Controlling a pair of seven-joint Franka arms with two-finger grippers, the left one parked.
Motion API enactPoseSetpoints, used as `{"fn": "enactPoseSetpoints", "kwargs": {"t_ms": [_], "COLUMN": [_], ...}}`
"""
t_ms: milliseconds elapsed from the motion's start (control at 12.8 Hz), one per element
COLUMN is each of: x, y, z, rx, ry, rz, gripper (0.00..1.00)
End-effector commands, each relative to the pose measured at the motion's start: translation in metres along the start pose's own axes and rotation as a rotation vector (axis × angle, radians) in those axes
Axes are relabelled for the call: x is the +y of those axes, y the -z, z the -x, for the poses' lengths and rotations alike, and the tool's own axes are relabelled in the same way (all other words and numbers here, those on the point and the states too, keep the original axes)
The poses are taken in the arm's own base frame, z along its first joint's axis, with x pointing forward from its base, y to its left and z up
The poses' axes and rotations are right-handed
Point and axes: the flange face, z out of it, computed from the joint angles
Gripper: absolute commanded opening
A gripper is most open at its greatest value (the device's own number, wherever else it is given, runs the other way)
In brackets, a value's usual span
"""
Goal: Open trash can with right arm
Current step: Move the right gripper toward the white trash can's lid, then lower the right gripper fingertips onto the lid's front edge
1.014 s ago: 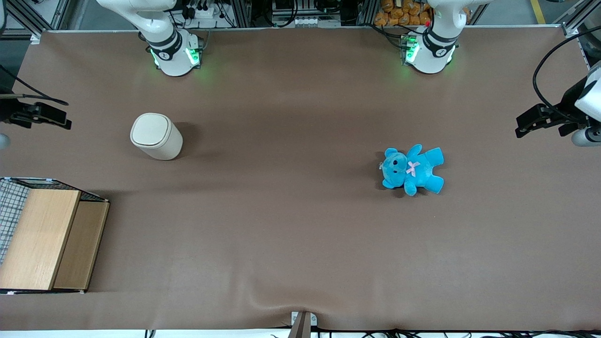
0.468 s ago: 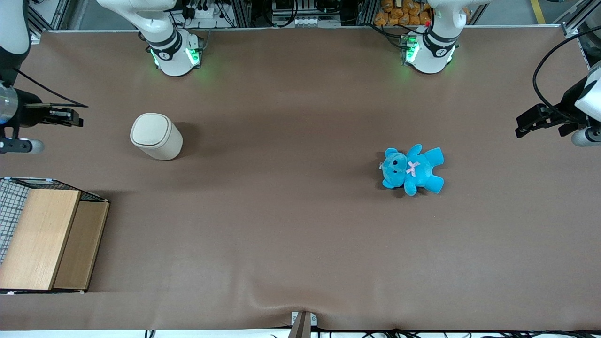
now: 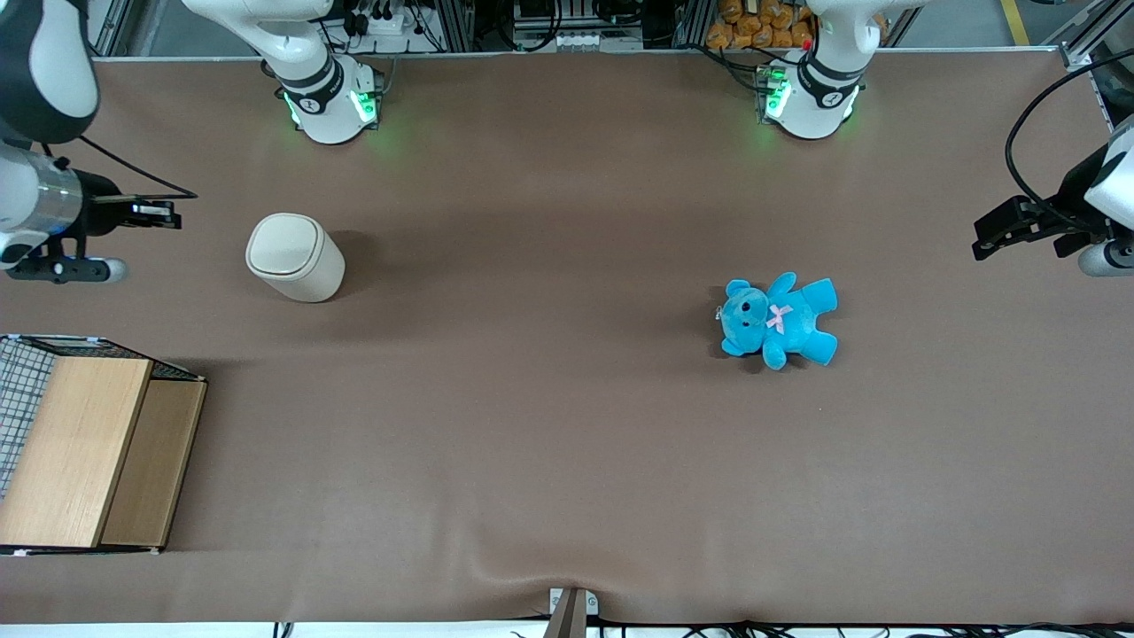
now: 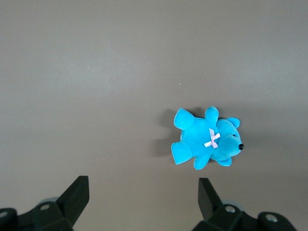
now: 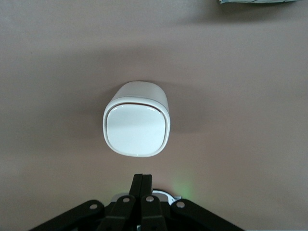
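The trash can (image 3: 294, 257) is a small cream-white bin standing upright on the brown table, its rounded-square lid (image 3: 283, 245) down flat. From the wrist camera the trash can (image 5: 137, 119) is seen from above with the lid (image 5: 137, 129) closed. The right arm (image 3: 40, 190) reaches in from the working arm's end of the table. Its gripper (image 3: 173, 215) hangs above the table beside the can, a short gap away, not touching it. The gripper (image 5: 142, 179) is shut, fingers pressed together with nothing between them.
A blue teddy bear (image 3: 777, 319) lies on the table toward the parked arm's end. A wooden box (image 3: 93, 452) with a wire mesh side sits nearer the front camera than the can. Two arm bases (image 3: 328, 93) stand at the table's back edge.
The right arm has come farther in over the table toward the trash can, with more of its wrist and forearm showing. The can and its lid have not moved.
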Motion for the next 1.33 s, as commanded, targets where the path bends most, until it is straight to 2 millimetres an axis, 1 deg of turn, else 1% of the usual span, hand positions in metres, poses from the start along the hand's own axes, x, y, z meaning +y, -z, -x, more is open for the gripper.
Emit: {"fn": "enactPoseSetpoints", "kwargs": {"t_ms": [0,78,156,234,390,702,858,1092,1248], "x": [0.004,0.006,0.012,0.019,0.024,0.036,0.036,0.034,0.034], "y": [-0.03,-0.042,-0.057,-0.068,-0.075,-0.114,-0.127,-0.137,-0.148], "z": [0.028,0.032,0.033,0.033,0.033,0.032,0.029,0.025,0.025], "rx": [0.029,0.042,0.046,0.039,0.04,0.05,0.066,0.072,0.07], "ry": [-0.004,0.006,0.012,0.003,0.002,-0.011,-0.016,-0.02,-0.022], "rz": [-0.022,-0.024,-0.028,-0.034,-0.041,-0.056,-0.062,-0.058,-0.057], "gripper": [0.0,0.0,0.0,0.0,0.0,0.0,0.0,0.0,0.0]}}
